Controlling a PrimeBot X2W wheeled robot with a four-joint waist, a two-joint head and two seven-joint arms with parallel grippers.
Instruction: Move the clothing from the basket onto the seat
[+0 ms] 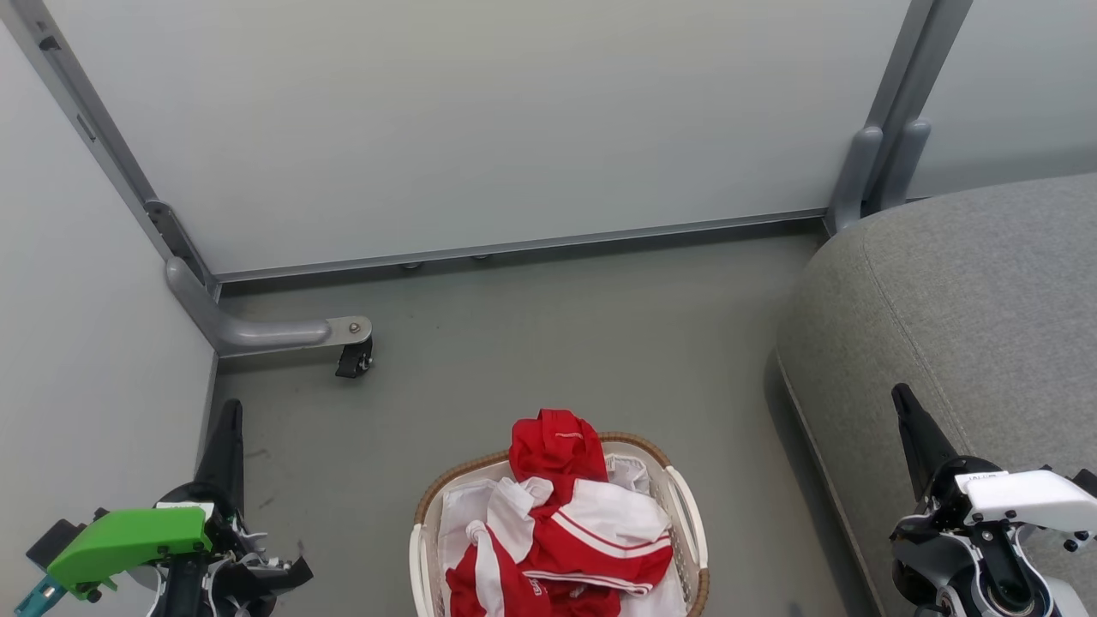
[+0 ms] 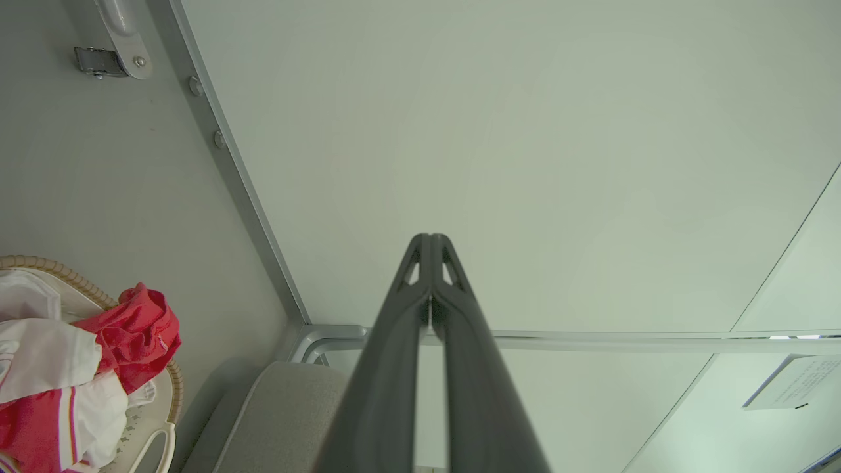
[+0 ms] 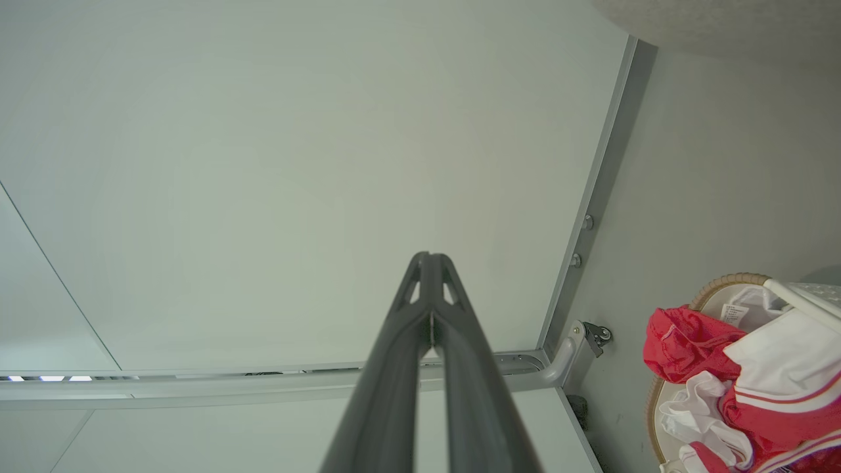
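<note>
the clothing (image 1: 557, 523) lies heaped in the basket (image 1: 454, 480), which stands on the floor (image 1: 557, 343) low in the head view, with the seat (image 1: 986, 283) off to the robot's right and a strip of floor between them. one red piece hangs over the basket's far rim. nothing lies on the part of the seat that can be seen.

the left hand (image 1: 230, 428) and the right hand (image 1: 910, 420) hang on either side of the basket, each with its fingers pressed together and holding nothing; both wrist views show the same, left hand (image 2: 430, 263) and right hand (image 3: 430, 276) shut tip to tip.

what could go wrong, as i judge it: the red and white pieces are twisted into each other, so one pinch may drag up several at once, or catch the plain white cloth beneath them. the basket looks light, and a snagged garment could tip or slide it. a long piece may trail and drop onto the floor short of the seat. neither hand can take anything until its fingers spread.

writing: a small white tag (image 3: 734, 314) shows on the cloth, its print too small to read. white lettering (image 1: 540, 587) on a red piece is cut off and unreadable. a sheet of paper (image 2: 792, 381) on the wall carries lines i cannot make out.
</note>
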